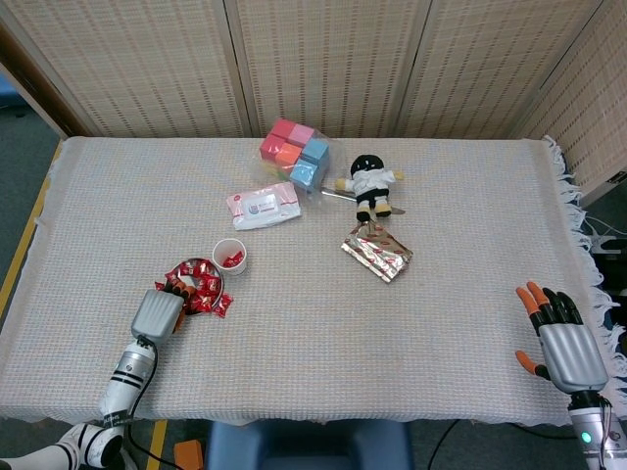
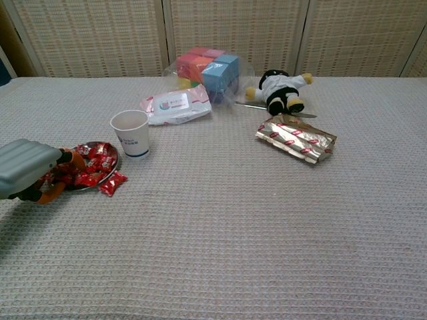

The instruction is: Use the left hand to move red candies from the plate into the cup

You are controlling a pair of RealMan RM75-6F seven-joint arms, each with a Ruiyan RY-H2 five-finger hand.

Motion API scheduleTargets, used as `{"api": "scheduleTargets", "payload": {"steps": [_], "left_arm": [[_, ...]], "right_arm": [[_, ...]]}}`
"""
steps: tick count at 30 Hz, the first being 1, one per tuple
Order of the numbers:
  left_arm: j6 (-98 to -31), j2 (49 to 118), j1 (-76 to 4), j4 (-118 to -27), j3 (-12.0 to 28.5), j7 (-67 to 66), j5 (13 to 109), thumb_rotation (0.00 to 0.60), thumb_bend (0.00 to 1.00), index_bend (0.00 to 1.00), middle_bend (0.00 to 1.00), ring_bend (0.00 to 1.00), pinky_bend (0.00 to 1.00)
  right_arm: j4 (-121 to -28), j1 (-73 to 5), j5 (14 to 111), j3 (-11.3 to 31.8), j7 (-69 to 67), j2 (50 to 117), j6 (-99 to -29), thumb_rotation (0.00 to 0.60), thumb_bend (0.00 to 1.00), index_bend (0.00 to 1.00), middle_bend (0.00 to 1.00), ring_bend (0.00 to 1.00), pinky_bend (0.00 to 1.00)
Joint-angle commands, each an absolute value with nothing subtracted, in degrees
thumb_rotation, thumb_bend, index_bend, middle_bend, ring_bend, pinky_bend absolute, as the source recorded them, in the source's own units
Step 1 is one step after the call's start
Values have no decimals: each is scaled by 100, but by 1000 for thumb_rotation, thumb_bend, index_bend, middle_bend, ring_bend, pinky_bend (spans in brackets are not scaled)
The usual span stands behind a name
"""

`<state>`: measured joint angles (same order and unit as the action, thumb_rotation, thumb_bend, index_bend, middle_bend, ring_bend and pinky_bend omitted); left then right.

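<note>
A small metal plate heaped with red candies sits near the table's front left. In the chest view the same plate carries the candies. Just behind it stands a white paper cup with a few red candies inside, also in the chest view as the cup. My left hand lies at the plate's near-left edge, and in the chest view the left hand curls its fingers among the candies. Whether it holds one is hidden. My right hand hovers at the front right, fingers spread, holding nothing.
One loose red candy lies on the cloth beside the plate. Further back are a wipes pack, bagged coloured blocks, a plush doll and a foil snack packet.
</note>
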<state>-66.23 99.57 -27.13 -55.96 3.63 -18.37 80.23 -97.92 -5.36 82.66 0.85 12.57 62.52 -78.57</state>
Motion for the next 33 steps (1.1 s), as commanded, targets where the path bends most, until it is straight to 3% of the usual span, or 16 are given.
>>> {"api": "scheduleTargets", "payload": {"steps": [1,14,23,33], "left_arm": [[-6632,9957,-2709,-5598,360,-1841,8029,600,379,326,326,391,1000],[-6834,10012,-2662,-5488,332,-1637,8176,600,383,477,509,505,1000],[-6806,10067,-2653,-5356,323,-1512,8195,600,390,553,579,530,1000],[-6938,10087,-2642,-5337,369,-1450,8242,600,518,645,652,566,1000]], "right_arm": [[-9792,-539,8264,85,1259,6254,-7853,600,137,0,0,0,71],[-9784,-545,8248,89,1272,6266,-7843,600,137,0,0,0,92],[-9786,-544,8250,84,1278,6264,-7843,600,138,0,0,0,105],[-9792,-545,8246,87,1278,6259,-7843,600,138,0,0,0,113]]}}
